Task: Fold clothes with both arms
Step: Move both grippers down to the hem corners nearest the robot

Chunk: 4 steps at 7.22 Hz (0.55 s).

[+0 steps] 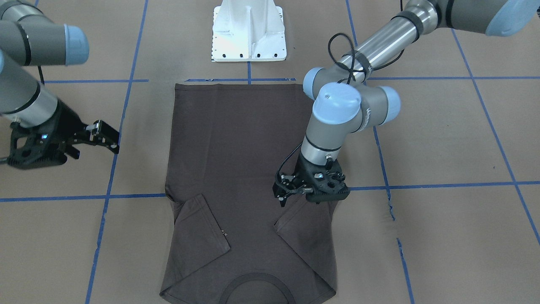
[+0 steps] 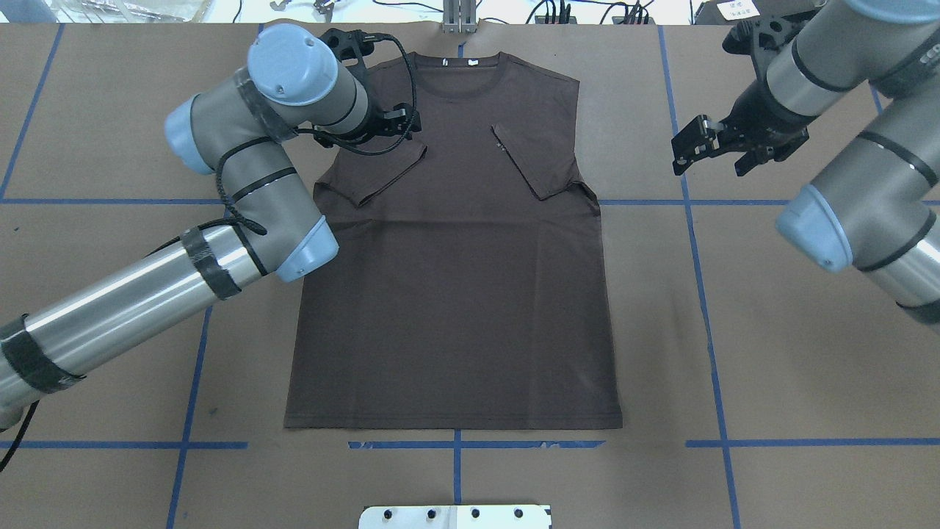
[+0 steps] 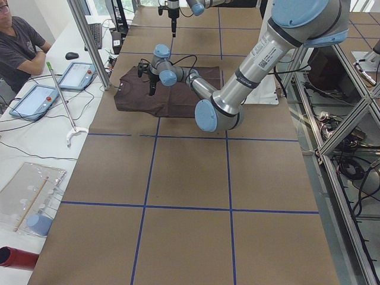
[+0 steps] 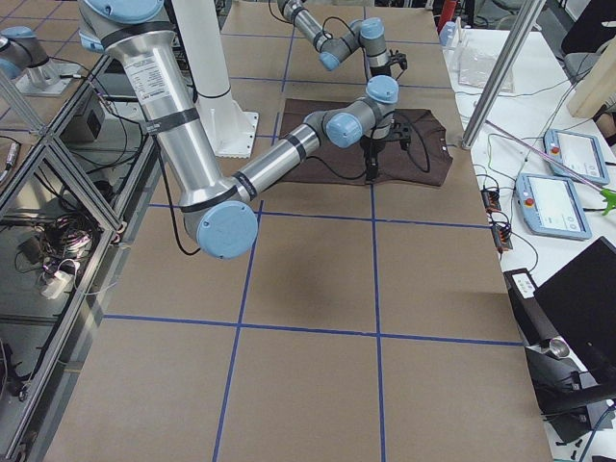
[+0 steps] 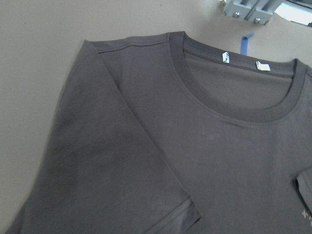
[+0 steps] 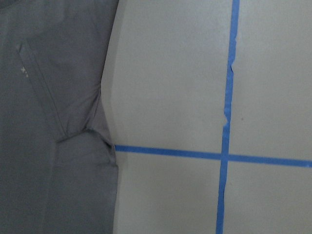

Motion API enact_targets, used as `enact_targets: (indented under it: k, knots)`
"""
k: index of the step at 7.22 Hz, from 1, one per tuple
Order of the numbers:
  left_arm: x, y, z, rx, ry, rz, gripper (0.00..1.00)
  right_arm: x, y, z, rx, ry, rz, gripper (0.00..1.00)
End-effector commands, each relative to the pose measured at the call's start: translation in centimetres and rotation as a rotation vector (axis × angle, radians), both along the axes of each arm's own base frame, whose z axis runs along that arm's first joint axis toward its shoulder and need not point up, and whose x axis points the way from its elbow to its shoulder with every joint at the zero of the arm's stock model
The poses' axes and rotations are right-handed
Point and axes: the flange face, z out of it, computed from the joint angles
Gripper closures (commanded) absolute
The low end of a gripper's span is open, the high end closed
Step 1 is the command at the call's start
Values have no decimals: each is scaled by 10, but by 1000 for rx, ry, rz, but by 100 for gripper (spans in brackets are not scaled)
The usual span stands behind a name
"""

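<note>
Dark brown-grey, thin-knit, short-sleeved T-shirt (image 2: 455, 294) spread front-up on the brown paper-covered table (image 2: 771, 330) marked with blue tape lines; both sleeves are turned in onto the chest. The black two-finger left gripper (image 1: 283, 195) is poised directly over the folded sleeve (image 2: 378, 173) on its own side, with the ribbed round collar (image 5: 229, 109) and white neck tags (image 5: 225, 57) just beyond it. The black two-finger right gripper (image 2: 684, 150) is held clear of the cloth, out over bare table, with the shirt's side edge and the other folded sleeve (image 2: 536, 165) inward of it; its jaws are seen parted and nothing is held.

The fabric is judged light, limp and prone to dragging and wrinkling; no stiffness can be relied upon, so a pinch at a doubled edge is judged best, namely the shoulder seam or the straight bottom hem (image 2: 455, 426), one corner per gripper, so that the layers are lifted together.

The left gripper is open; its fingertips are absent from its wrist view; contact with the shirt is uncertain. The pale chest print (image 5: 306, 214) is cut off at the frame edge; the back layer is hidden.
</note>
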Motion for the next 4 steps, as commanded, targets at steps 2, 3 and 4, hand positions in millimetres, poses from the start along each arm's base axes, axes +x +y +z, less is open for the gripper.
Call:
enact_targets:
  k: [2, 3, 4]
  knots:
    - [-84, 65, -1, 83, -37, 52, 0, -81, 171, 26, -67, -29, 115, 0]
    - [-96, 69, -3, 105, -42, 55, 0, -108, 208, 32, -75, -23, 137, 0]
    - [-100, 71, -6, 120, -42, 58, 0, -134, 236, 32, -76, -11, 147, 0]
